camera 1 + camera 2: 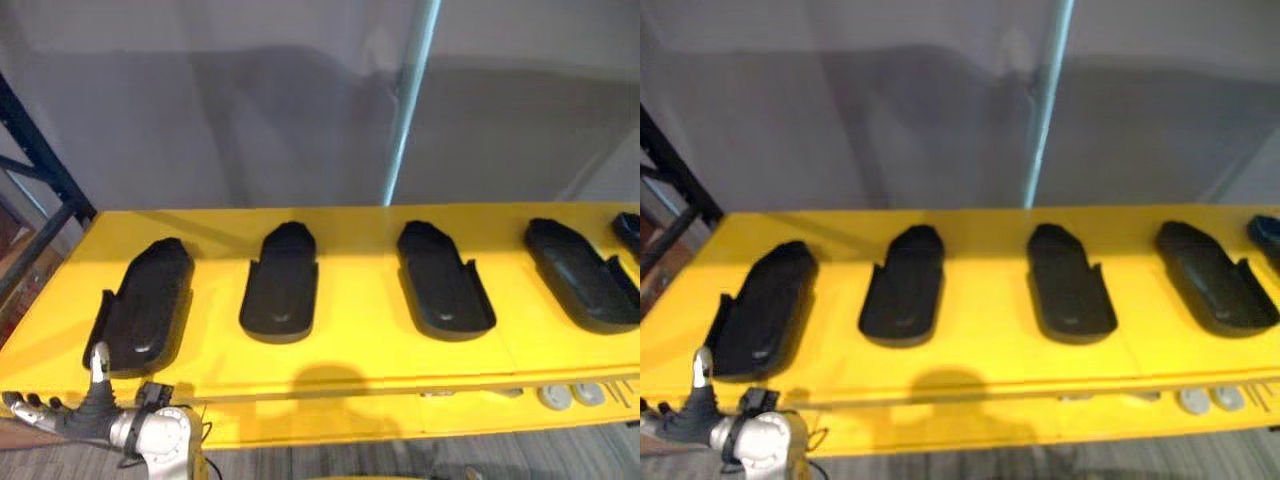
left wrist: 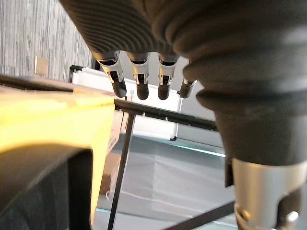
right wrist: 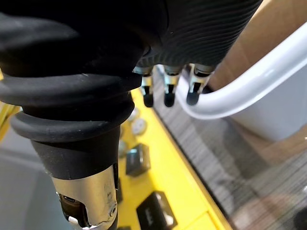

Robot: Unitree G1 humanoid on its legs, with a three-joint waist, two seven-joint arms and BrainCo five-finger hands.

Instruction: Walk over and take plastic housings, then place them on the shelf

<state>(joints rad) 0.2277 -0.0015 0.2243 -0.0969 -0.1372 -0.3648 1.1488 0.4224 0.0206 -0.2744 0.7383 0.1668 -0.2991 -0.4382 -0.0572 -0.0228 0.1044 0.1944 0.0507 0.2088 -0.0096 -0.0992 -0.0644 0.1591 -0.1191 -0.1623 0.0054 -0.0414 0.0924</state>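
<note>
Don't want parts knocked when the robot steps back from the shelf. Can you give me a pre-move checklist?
1. Left hand holds nothing, fingers straight: ok.
2. Right hand holds nothing, beside a white rim: ok.
3. Left hand clear of leftmost housing: cannot tell, its thumb overlaps it in the head view.
4. Housings lie flat in a row on the shelf: ok.
5. No housing overhangs the front edge: ok.
</note>
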